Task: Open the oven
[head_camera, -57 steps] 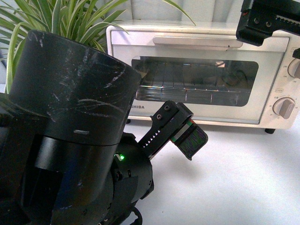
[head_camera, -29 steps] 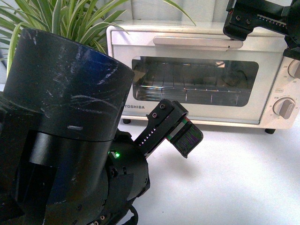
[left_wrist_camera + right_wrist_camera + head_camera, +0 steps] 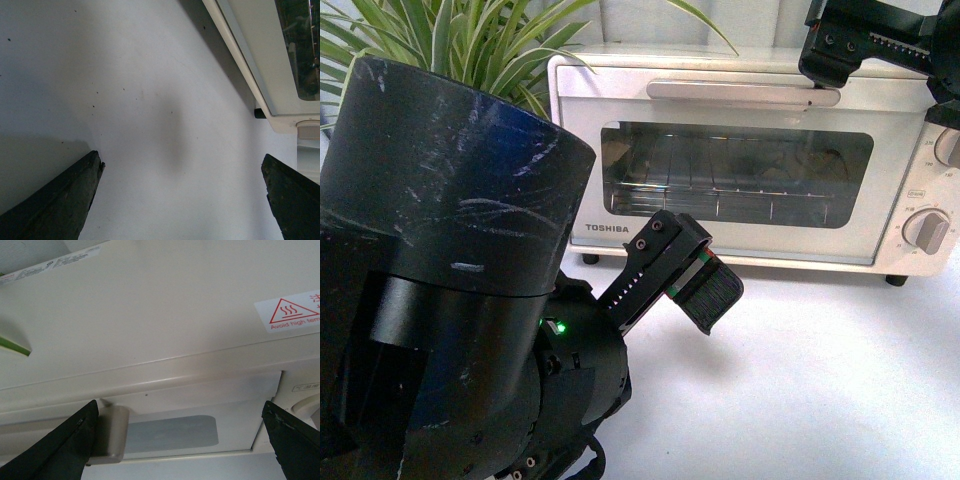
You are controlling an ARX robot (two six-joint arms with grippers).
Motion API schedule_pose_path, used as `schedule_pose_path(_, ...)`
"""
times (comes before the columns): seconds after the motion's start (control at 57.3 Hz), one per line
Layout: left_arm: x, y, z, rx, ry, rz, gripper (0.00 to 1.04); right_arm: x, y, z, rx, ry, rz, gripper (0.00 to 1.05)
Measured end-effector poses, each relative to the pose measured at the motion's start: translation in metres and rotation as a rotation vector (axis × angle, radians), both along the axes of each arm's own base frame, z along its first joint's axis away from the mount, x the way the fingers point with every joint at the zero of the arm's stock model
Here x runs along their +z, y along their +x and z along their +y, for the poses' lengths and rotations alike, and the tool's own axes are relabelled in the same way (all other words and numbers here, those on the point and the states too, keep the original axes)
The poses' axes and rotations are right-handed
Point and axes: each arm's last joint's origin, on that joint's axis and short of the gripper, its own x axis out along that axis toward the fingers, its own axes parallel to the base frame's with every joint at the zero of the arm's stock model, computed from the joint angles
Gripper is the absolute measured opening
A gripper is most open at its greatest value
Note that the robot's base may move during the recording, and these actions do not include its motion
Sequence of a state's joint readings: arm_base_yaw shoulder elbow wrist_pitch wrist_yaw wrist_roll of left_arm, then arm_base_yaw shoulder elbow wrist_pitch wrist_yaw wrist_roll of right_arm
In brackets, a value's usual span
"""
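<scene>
Plainly, the oven (image 3: 760, 238) stood shut at the back of the white surface (image 3: 820, 380), beside a leafy plant (image 3: 470, 40). The right arm (image 3: 875, 45) hung above its smooth cream top, jaws spread wide, near the right end of the bar handle (image 3: 740, 91). Done well, I judged, those jaws would drop astride the rounded satin-silver bar, close squarely, then pull outward and down (the glass door (image 3: 740, 175) looked bottom-hinged). The left arm (image 3: 450, 260) held its jaws open too, over bare matte surface.
</scene>
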State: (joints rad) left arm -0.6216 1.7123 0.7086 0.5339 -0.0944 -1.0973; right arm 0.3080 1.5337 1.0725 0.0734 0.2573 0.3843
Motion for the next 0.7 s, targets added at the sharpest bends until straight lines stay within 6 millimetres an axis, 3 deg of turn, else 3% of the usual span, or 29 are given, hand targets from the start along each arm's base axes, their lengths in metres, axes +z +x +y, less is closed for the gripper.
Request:
schedule_pose_path(0.297,0.0,0.0,0.0,0.0,0.0,0.0,0.98,-0.001,-0.006,0.0,0.037,-0.021,0.022,0.95)
schedule_pose_path(0.698,0.0,0.0,0.0,0.001,0.001,0.001,0.98,-0.012,-0.032,0.0,0.12,-0.043,0.014,0.95)
